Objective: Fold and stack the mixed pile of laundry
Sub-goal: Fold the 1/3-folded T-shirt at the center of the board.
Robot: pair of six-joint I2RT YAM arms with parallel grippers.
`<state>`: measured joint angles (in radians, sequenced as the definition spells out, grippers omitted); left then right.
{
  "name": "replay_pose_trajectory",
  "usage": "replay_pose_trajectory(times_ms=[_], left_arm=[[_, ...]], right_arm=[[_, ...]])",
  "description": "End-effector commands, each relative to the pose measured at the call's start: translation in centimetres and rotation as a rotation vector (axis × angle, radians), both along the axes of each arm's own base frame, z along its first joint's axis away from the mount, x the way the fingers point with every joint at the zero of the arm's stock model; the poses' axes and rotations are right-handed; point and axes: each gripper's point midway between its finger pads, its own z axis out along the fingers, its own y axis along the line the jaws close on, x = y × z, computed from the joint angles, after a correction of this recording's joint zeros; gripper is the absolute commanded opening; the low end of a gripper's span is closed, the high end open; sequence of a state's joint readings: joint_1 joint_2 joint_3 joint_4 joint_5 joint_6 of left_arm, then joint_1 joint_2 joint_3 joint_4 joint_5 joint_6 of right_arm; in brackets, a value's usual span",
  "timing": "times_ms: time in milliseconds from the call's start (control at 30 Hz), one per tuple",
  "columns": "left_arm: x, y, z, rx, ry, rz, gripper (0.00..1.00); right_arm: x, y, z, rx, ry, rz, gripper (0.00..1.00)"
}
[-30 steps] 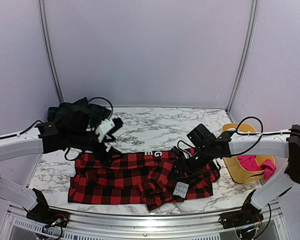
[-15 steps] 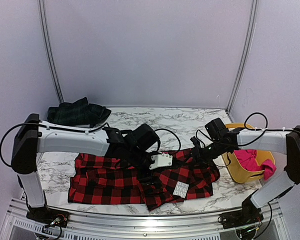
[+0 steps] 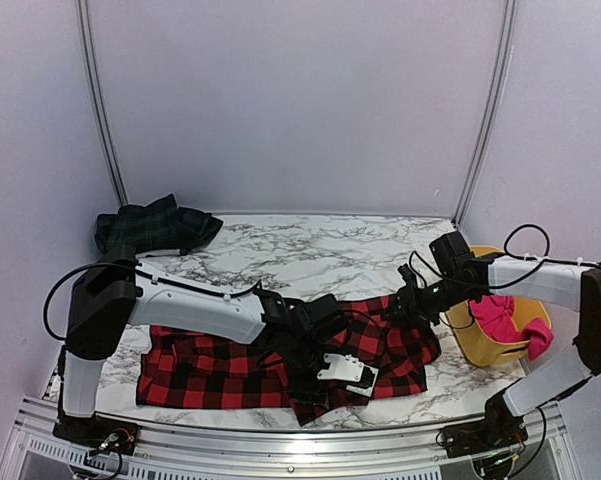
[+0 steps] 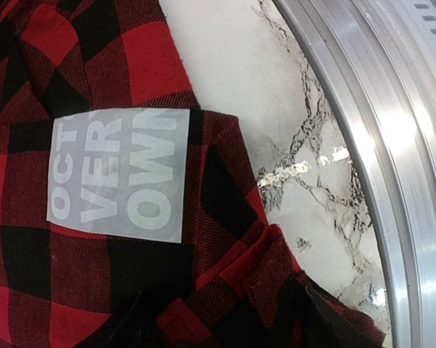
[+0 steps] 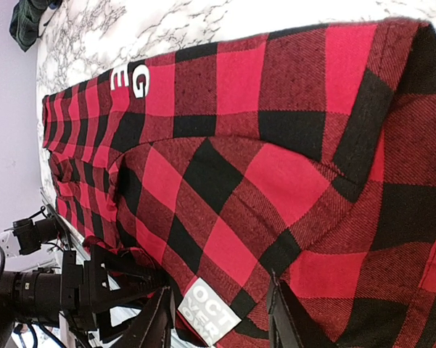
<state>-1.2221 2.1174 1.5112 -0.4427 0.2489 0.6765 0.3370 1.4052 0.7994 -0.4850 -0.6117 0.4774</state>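
The red-and-black checked garment (image 3: 220, 362) lies spread along the front of the table, white letters (image 5: 127, 80) near its far edge and a white label (image 4: 120, 170) near its front hem. My left gripper (image 3: 310, 392) is low over that front hem. Its jaws are open, and a folded bit of hem (image 4: 276, 254) lies between the two fingers (image 4: 134, 322). My right gripper (image 3: 405, 305) hovers open over the garment's right part, with flat cloth (image 5: 225, 239) beneath its fingers (image 5: 290, 319). The dark green plaid garment (image 3: 155, 225) sits at the back left. The pink garment (image 3: 505, 322) is in the tub.
The yellow plastic tub (image 3: 472, 345) stands at the right edge of the marble table (image 3: 310, 250). A metal rail (image 4: 377, 145) runs along the table's front edge, close to the left gripper. The left arm (image 3: 195, 308) stretches across the garment.
The left arm has swung from over the checked garment's far edge down to its front hem. The right gripper has drawn back to the right. Both jaws stand narrower.
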Motion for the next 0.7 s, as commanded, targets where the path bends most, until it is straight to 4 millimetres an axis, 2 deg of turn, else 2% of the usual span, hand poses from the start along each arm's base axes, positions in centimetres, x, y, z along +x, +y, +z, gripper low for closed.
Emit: replay_pose_trajectory(times_ms=[0, 133, 300, 400, 500, 667], left_arm=[[0.1, 1.1, -1.2, 0.063, -0.032, -0.011, 0.65], [-0.1, 1.1, 1.3, 0.018, -0.033, -0.005, 0.49], [-0.1, 1.7, 5.0, -0.046, -0.061, 0.014, 0.46], [0.0, 2.2, 5.8, -0.056, -0.074, 0.025, 0.41], [0.0, 2.5, 6.1, -0.056, -0.078, 0.034, 0.29], [0.1, 2.7, 6.5, -0.063, -0.079, 0.047, 0.18]], right_arm=[[-0.4, -0.1, 0.2, 0.009, -0.006, 0.028, 0.4], [-0.6, -0.2, -0.3, 0.001, -0.002, 0.032, 0.39], [-0.7, -0.2, -1.2, -0.004, 0.008, 0.033, 0.38], [-0.9, -0.2, -1.9, -0.005, 0.021, 0.035, 0.36], [-1.0, -0.2, -2.3, -0.004, 0.029, 0.04, 0.34], [-0.9, 0.2, -1.6, 0.019, 0.012, 0.066, 0.34]])
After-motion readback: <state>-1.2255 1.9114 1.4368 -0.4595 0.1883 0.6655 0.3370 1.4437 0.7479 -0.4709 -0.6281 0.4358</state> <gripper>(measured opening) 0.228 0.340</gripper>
